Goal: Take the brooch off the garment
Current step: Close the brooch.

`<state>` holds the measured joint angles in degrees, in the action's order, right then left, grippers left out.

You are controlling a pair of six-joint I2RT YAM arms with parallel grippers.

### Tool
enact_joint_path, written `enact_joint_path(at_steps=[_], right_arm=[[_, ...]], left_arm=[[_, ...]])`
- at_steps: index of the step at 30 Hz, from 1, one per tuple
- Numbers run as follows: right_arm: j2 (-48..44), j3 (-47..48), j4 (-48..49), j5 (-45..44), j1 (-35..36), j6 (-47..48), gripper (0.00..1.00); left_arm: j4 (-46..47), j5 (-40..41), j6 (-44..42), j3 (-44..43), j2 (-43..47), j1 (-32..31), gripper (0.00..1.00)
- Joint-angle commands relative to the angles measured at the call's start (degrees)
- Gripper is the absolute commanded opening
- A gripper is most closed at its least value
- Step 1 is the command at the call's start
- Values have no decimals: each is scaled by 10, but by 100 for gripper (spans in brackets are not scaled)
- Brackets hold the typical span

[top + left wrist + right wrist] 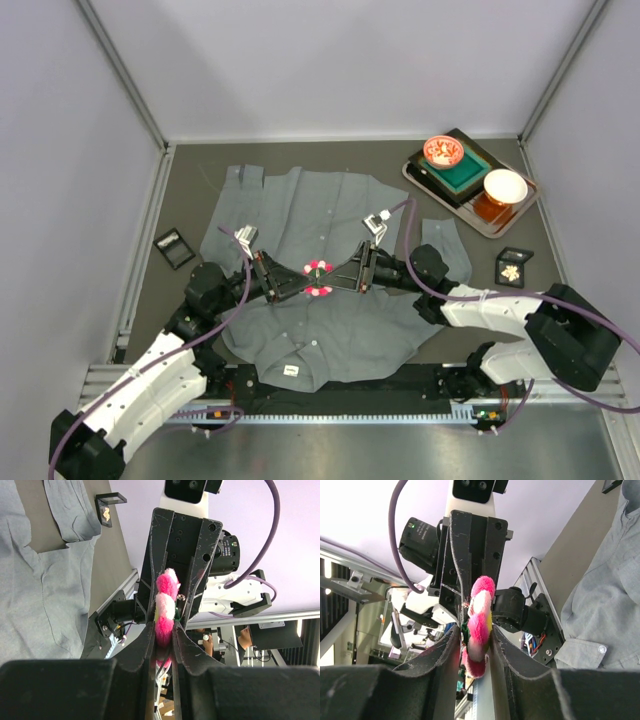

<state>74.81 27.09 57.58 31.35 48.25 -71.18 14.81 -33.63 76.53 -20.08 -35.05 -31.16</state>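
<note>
**Two grippers meet on a fluffy brooch above the grey shirt**

The left gripper has its two black, scratched fingers clenched on the brooch. The brooch is a soft puff of bright pink and white tufts with a little green and yellow at the centre, and the plush is squeezed narrow between the pads. The right gripper reaches in from the opposite side. Its fingers stand close on each side of the same puff, very near the fluff, but I cannot tell if they really pinch it or only flank it. In the left wrist view a small metal part shows just beside the puff.

Seen from above, the brooch sits between the two sets of fingertips, over the middle of the shirt, near the button line. In the wrist views the puff has the wall and the other arm behind it, and the cloth lies off to one side, so it looks raised from the fabric.

The shirt is grey woven cloth with small pale buttons, spread flat with light wrinkles, its collar toward the arms. Under it is a dark matte table. At the far right a tray carries a flat green box, a red patterned bowl and a white bowl. Two small black square cases lie on the table. One is left of the shirt, and the other, on the right, holds pale bits.
</note>
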Motion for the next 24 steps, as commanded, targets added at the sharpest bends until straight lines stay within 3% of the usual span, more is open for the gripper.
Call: enact_joint_path(at_steps=[1, 10, 24], right_arm=[[6, 32, 46, 13, -1, 7, 29], [12, 45, 25, 26, -1, 10, 29], [13, 38, 20, 17, 0, 5, 22]], left_arm=[[26, -22, -4, 4, -6, -2, 0], [36, -28, -3, 2, -17, -2, 0], [34, -28, -4, -2, -20, -2, 0]])
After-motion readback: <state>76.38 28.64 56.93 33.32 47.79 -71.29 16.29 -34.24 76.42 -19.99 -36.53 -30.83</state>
